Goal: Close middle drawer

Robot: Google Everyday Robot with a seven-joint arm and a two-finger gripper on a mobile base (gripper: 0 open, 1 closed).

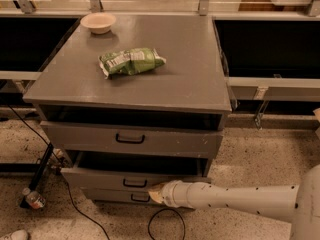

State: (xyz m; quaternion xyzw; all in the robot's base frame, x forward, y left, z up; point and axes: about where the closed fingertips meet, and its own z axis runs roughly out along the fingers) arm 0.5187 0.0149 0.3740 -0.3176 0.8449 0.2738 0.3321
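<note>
middle drawer (95, 178) ajar, claw (155, 196) at its front

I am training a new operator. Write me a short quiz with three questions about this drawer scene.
1. True or false: the middle drawer is fully shut.
2. What lies on the cabinet top together with the bowl? A) a green bag B) a red cup C) a sponge
3. Fill in: the gripper is low in front of the cabinet, just right of the middle drawer's black ___ in the picture.
Key: 1 false, it stands pulled out; 2 A; 3 handle.
</note>
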